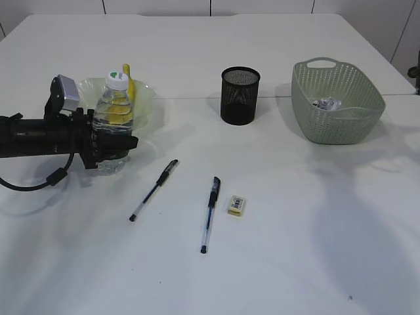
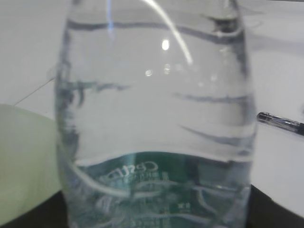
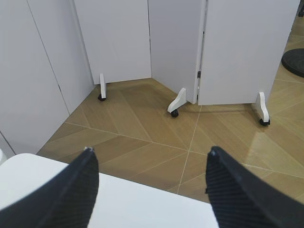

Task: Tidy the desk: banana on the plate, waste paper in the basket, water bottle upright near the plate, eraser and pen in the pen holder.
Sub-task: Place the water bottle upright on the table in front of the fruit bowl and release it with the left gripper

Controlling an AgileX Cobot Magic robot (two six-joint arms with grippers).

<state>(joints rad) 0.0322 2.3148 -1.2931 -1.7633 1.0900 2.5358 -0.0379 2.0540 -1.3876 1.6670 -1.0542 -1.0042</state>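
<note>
Two pens lie nearest on the white desk (image 1: 275, 262): one pen (image 1: 209, 213) beside a small yellow eraser (image 1: 237, 205), and a second pen (image 1: 154, 189) angled to its left. Behind them, at left, my left end effector (image 1: 108, 146) is clamped around the lower body of the water bottle (image 1: 115, 121), which stands upright just in front of the pale green plate (image 1: 147, 98). A banana (image 1: 130, 82) already rests on that plate. My left wrist view is filled by the clear, ribbed bottle, partly full of water. I judge it moderately heavy, smooth and a little squashy, so a low hold on the ribs suits it best. Farther back, at centre, stands the black mesh pen holder (image 1: 240, 95), and to the right a green basket (image 1: 338, 102) with crumpled paper (image 1: 327, 103) inside. My right end effector (image 3: 149, 183) is off the desk's edge, fingers spread wide, holding nothing.
</note>
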